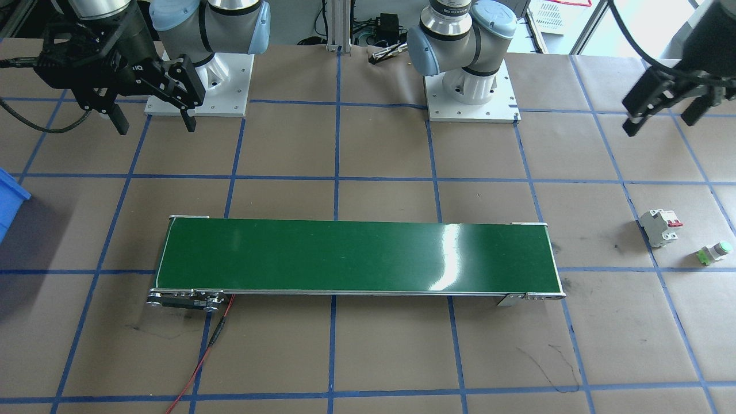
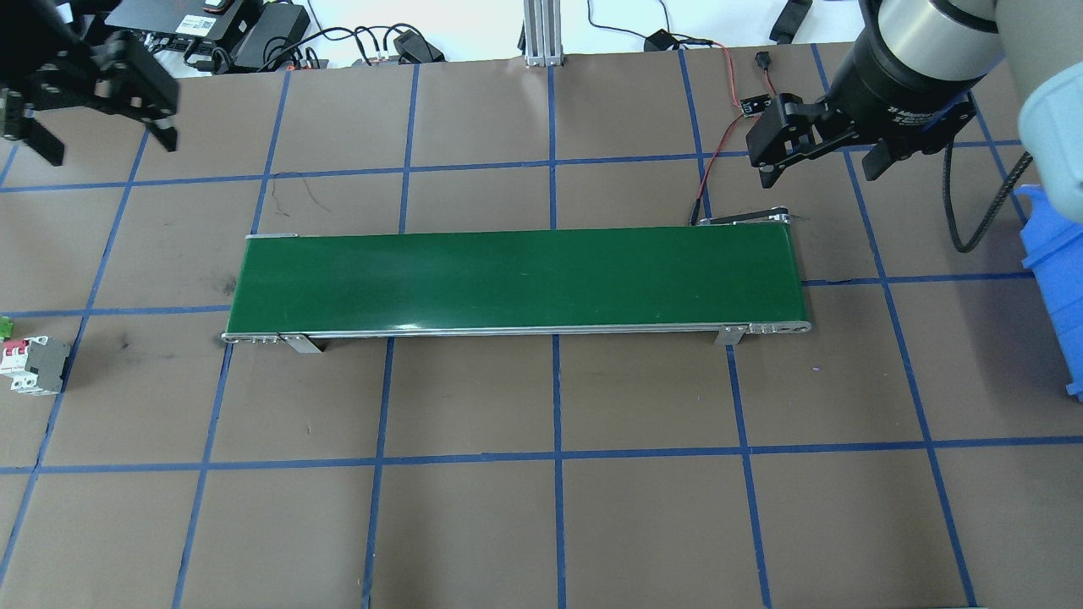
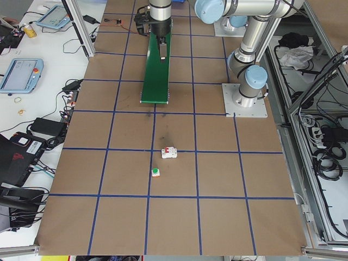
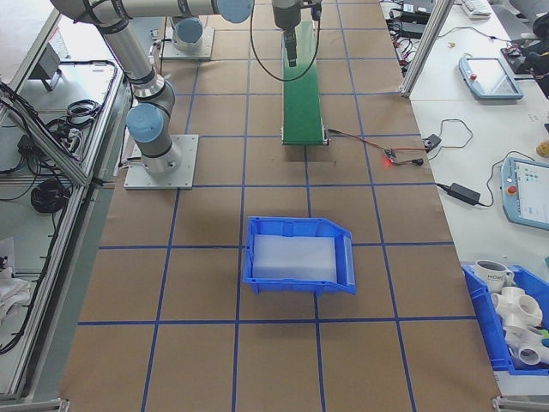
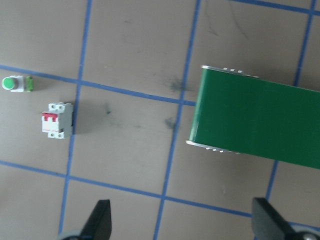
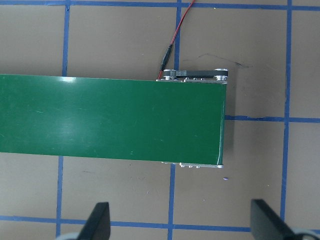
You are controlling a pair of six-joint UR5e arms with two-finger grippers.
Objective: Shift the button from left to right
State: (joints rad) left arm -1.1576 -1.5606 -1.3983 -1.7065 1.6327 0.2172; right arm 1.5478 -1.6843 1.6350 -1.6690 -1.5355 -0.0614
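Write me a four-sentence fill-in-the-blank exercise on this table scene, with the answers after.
1. The button has a round cap coloured ____.
2. The breaker beside it has levers coloured ____.
3. The long belt between the arms carries ____ objects.
4. The left gripper and the right gripper both have their jaws ____.

Missing words: green; red; no; open

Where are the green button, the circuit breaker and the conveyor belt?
button (image 1: 723, 248): front-facing view, green cap.
circuit breaker (image 1: 658, 226): front-facing view, white body.
conveyor belt (image 1: 356, 256): front-facing view, belt's bare middle.
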